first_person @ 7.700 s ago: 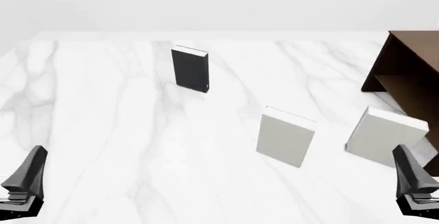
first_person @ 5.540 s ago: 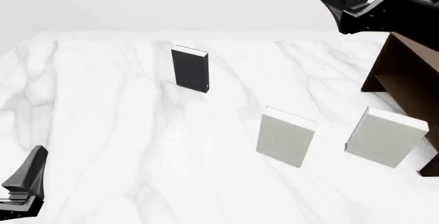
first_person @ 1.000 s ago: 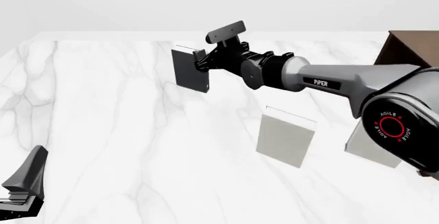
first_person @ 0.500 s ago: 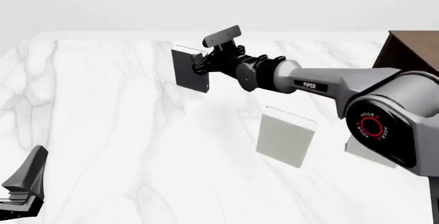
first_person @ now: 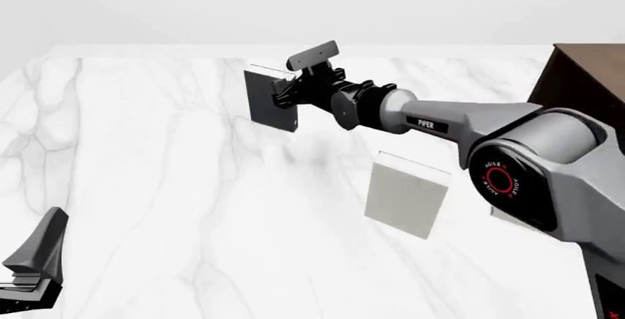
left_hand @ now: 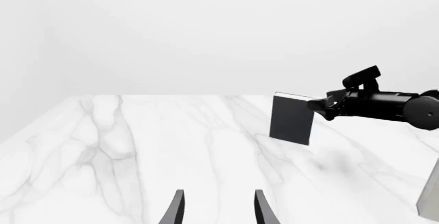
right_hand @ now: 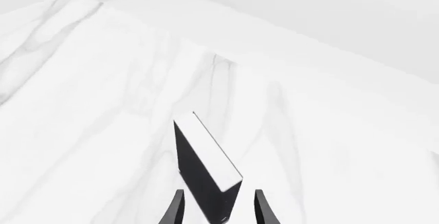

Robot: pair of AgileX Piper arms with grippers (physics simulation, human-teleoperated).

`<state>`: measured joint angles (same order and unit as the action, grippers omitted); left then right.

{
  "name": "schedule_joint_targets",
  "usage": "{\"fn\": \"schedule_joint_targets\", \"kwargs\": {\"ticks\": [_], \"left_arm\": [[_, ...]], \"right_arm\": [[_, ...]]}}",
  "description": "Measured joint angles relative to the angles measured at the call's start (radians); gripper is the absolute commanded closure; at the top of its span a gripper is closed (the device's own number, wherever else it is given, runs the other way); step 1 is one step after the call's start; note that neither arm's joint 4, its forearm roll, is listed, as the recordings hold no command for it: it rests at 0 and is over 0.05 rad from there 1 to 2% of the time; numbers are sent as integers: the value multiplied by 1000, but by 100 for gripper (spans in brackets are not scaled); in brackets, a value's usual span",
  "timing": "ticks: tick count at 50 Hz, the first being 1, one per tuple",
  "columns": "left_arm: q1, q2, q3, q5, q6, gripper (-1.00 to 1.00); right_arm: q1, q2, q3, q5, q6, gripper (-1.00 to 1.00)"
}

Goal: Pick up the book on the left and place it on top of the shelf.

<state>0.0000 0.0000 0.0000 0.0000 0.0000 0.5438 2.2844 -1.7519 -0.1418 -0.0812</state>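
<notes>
Upper centre of the front frame, my right gripper (first_person: 284, 91) open astride the black book (first_person: 266, 103), left gripper (left_hand: 218, 208) parted, idle.

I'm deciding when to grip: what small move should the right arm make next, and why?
Probably lower the open jaws further over the book before closing. In the right wrist view the book stands upright between the open fingers of the right gripper, with a gap on each side.

The right arm (first_person: 459, 125) covers part of the book (first_person: 266, 99) and most of one pale book (first_person: 503, 213). The shelf (first_person: 581, 81) is cut off by the front view's edge. The book's near end (right_hand: 221, 211) is between the fingertips in the right wrist view, but any finger contact is unclear.
</notes>
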Motion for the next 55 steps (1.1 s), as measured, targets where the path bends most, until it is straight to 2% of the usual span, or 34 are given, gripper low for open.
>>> {"fn": "schedule_joint_targets", "kwargs": {"ticks": [55], "left_arm": [[0, 0, 0, 0, 0, -100]], "right_arm": [[-2, 173, -163, 50, 14, -100]]}}
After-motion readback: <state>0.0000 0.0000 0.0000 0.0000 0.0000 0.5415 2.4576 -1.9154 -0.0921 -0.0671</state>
